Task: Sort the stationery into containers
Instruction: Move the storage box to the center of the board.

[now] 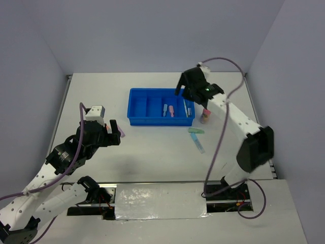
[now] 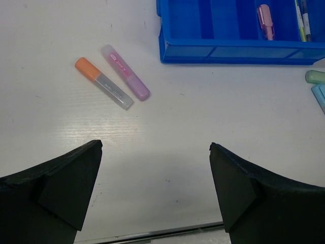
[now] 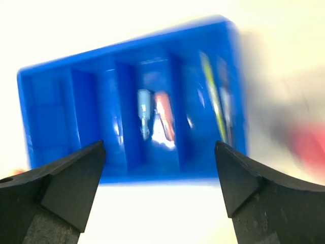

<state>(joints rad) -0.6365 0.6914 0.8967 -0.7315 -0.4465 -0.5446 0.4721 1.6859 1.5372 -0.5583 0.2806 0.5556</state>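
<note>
I see the right claw (image 3: 160,152) wide, empty, above the blue tray (image 1: 152,122), at its right end. My left claw (image 2: 156,150) is wide too; orange marker (image 2: 104,84), purple marker (image 2: 125,72) lie left of tray.

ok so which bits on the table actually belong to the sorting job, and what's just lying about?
Job:
- blue tray
- pens and pink marker already in it
- loose on the table: orange marker, purple marker, green marker, light blue marker, glue stick

Lying about:
- purple cables
- silver sheet at the near edge
</note>
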